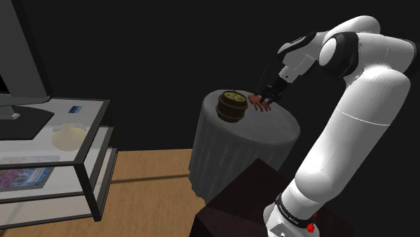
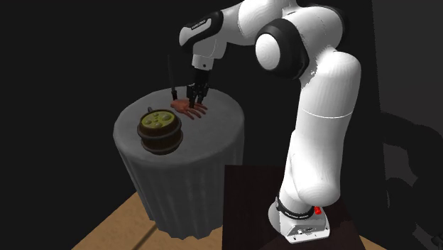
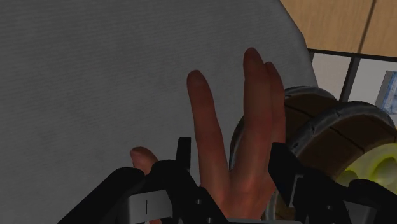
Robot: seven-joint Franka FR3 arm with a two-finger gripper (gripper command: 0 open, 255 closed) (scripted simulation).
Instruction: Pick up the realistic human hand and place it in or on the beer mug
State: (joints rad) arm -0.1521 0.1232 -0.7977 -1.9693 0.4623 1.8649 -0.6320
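The human hand [image 2: 190, 108] lies flat on the grey covered table [image 2: 213, 135], just beside the beer mug [image 2: 160, 130]. The gripper [image 3: 232, 153] is low over it, and its fingers [image 3: 184, 151] stand apart on both sides of the palm, very near to its sides, with the thumb outside. To do the grasp well, I think it should close slowly on the palm, then lift straight up so the mug is not pushed.

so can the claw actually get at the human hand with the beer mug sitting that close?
Probably yes. The claw sits right over the human hand on the cloth-covered table; the beer mug stands beside the hand, not across the approach from above.
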